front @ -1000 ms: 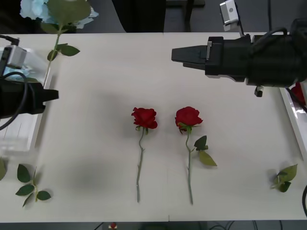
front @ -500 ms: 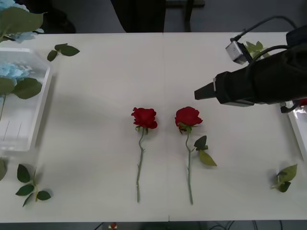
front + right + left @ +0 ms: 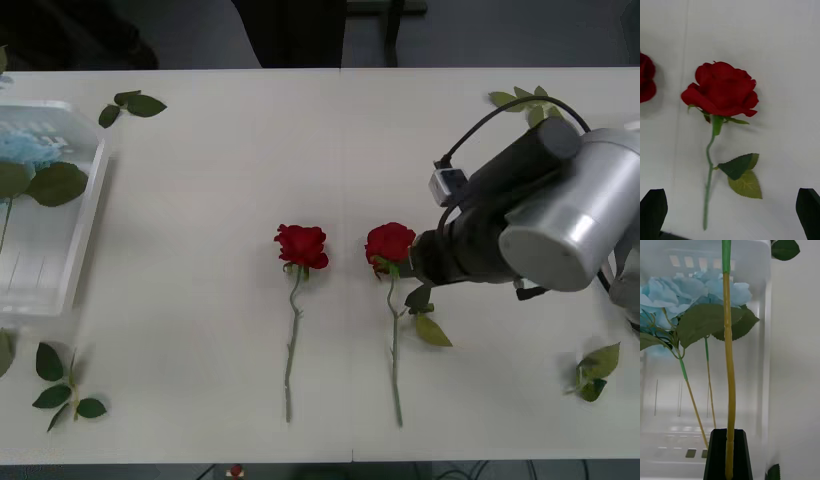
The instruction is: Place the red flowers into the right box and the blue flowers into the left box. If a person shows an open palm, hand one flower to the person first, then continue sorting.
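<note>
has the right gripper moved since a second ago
Yes. The right gripper has swung from the table's far edge down toward the robot, and now sits open over the right-hand red rose on the white table, which lay unmoved.

My front camera looks down on the table (image 3: 200,200) from overhead, while my right wrist camera hangs close over the rose (image 3: 720,90) at its three o'clock (image 3: 390,243), and my left wrist camera peers, seemingly closely, into the left box (image 3: 763,296).

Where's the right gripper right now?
In the front view the right gripper hovers just right of the right-hand red rose at mid-table; its wrist view shows the black fingers open, straddling that rose's stem.
</note>
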`<state>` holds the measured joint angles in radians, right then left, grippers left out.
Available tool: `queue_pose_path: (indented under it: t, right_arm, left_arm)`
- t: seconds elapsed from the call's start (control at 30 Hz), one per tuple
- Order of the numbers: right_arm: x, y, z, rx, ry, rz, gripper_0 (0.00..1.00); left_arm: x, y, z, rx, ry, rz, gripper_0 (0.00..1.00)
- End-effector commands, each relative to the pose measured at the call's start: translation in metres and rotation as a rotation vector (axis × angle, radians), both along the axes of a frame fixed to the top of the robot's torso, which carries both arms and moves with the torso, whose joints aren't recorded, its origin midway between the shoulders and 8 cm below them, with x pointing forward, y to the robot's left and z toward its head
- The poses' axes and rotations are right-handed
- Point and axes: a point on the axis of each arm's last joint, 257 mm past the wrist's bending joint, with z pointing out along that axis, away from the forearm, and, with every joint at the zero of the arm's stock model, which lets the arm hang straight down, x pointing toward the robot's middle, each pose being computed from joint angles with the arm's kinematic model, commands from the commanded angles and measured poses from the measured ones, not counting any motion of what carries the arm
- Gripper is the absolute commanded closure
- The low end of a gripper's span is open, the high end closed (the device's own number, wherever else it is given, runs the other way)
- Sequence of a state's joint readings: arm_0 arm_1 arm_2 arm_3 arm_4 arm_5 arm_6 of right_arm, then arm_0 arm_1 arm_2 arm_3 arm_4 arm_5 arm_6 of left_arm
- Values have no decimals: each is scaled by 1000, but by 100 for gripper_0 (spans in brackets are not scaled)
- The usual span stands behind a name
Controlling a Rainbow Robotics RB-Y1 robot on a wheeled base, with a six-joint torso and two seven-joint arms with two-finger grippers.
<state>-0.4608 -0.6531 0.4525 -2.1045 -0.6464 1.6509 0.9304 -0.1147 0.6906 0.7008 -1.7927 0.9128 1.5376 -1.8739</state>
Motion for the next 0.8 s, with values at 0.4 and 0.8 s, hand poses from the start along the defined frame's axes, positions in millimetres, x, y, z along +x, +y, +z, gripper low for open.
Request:
queue_pose_path:
  t: [0.4, 0.8]
  right_arm:
    - [11, 23, -58, -47, -7, -68, 0]
    - [14, 34, -91, -99, -24, -63, 0]
  left_arm:
    - [36, 42, -58, -9, -82, 14, 100]
    - [40, 39, -66, -10, -94, -5, 79]
